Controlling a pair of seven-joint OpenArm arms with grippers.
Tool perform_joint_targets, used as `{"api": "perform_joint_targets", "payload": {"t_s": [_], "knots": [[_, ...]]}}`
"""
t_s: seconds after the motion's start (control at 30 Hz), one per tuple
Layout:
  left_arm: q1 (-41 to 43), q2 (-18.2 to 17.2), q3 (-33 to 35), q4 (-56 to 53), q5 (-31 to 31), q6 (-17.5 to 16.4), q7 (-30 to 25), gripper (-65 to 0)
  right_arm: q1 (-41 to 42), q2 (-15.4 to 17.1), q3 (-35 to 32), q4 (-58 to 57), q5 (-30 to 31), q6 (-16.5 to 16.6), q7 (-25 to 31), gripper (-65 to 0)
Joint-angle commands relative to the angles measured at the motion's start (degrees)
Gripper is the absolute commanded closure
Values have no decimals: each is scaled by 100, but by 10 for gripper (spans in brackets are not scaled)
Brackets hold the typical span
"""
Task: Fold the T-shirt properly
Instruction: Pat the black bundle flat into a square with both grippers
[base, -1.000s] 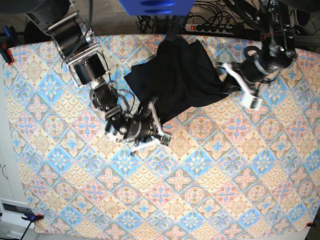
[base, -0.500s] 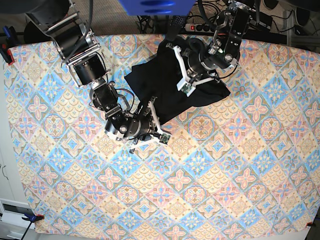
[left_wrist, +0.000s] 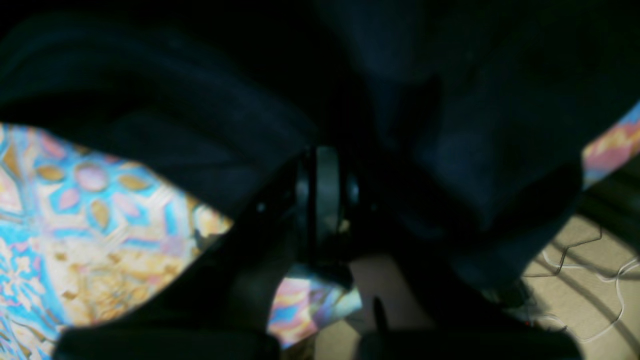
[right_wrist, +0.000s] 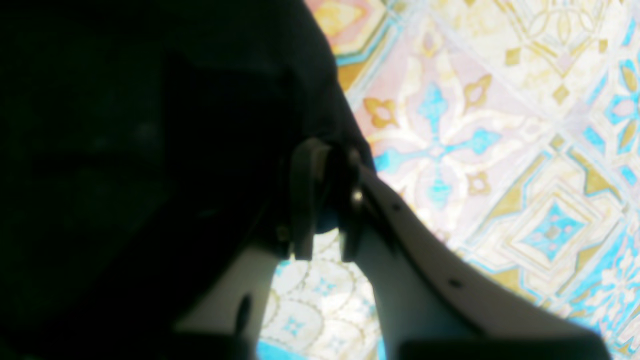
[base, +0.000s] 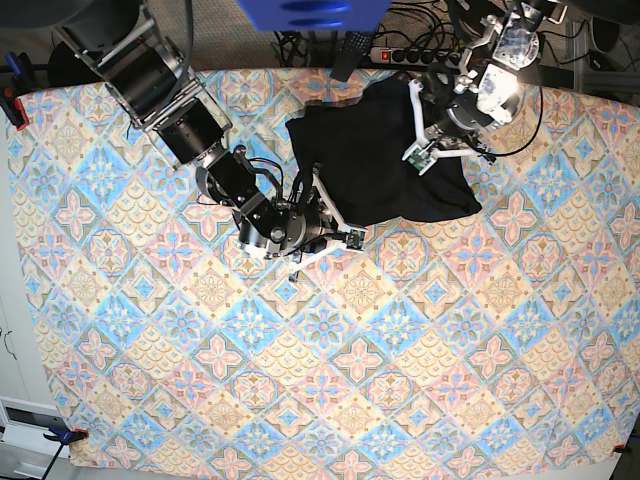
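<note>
The near half of the worktop (base: 330, 400) shows only the pastel diamond-patterned tablecloth (base: 420, 370) that covers it.

Farther in, on the base view's left, the right arm reaches diagonally across the cloth. Its right claw (base: 318, 218) sits at the near left edge of the T-shirt (base: 375, 165). In the right wrist view the two dark pads are drawn close together with a fold of the black fabric (right_wrist: 150, 150) pinched between them, patterned cloth showing just below and to the right.

The T-shirt lies in the far middle of the worktop as a dark, bunched, roughly rectangular heap, its near right corner spreading out toward the base view's right.

At the shirt's far right part is the left claw (base: 428, 135), its white fingers (base: 416, 120) laid over the black cloth. In the left wrist view the pads are pressed together at the frame's middle, and dark fabric (left_wrist: 475, 150) drapes all around them; the picture is blurred, but cloth appears caught in the grip. Beyond the worktop's far edge lies a power strip (base: 420, 55) with cables.
</note>
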Motion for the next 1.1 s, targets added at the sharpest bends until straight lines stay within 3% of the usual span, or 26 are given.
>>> {"api": "perform_joint_targets", "payload": {"t_s": [0.0, 0.43, 0.53, 0.67, 0.8, 0.93, 1.07], "knots": [[-25, -64, -124, 10, -5, 23, -49, -6, 104, 5, 3, 67, 32, 19, -23, -71], [-1045, -152, -511, -641, 12, 41, -260, -6, -502, 788, -32, 823, 32, 19, -384, -71], [-1256, -143, -511, -746, 4, 287, -268, -6, -660, 946, -24, 1122, 32, 19, -630, -71], [-1309, -135, -511, -553, -40, 331, -242, -6, -678, 1104, -24, 1421, 32, 19, -973, -71], [-869, -135, -573, 265, -49, 331, -198, -6, -757, 1271, 91, 2001, 32, 19, -973, -70], [10, -73, -793, 1399, -67, 305, 206, -6, -792, 1254, 759, 2458, 32, 19, -964, -70], [687, 50, -819, 1610, -427, 296, 329, -6, -748, 1140, 1031, 2405, 32, 19, -955, -70]]}}
